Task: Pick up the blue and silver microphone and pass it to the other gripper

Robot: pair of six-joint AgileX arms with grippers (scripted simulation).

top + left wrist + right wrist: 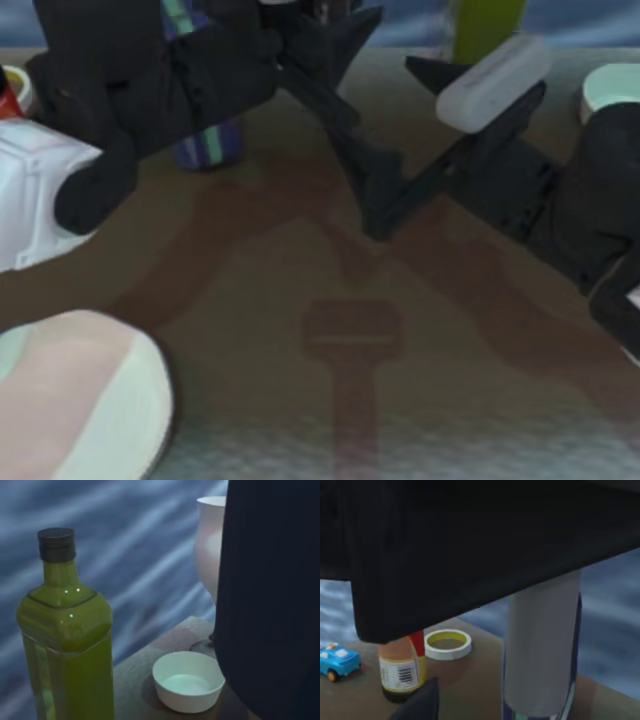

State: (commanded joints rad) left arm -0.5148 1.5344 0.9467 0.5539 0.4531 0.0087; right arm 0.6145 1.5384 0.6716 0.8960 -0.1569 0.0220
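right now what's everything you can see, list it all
the blue and silver microphone: 1, only a silver cylinder shows, likely its handle, close to the right wrist camera
blue case: 1, blue with green stripe, far left, behind the left arm
green bottle: 1, dark cap, far edge
white bowl: 1, beside the bottle
white goblet: 1, behind the bowl
sauce bottle: 1, brown, barcode label
tape ring: 1, white and yellow, behind the sauce bottle
toy car: 1, blue
rounded pale thing: 1, pink and mint, near left corner
table: 1, brown
left gripper: black, reaching in to mid-table
right gripper: black with pale grey block, meeting it there
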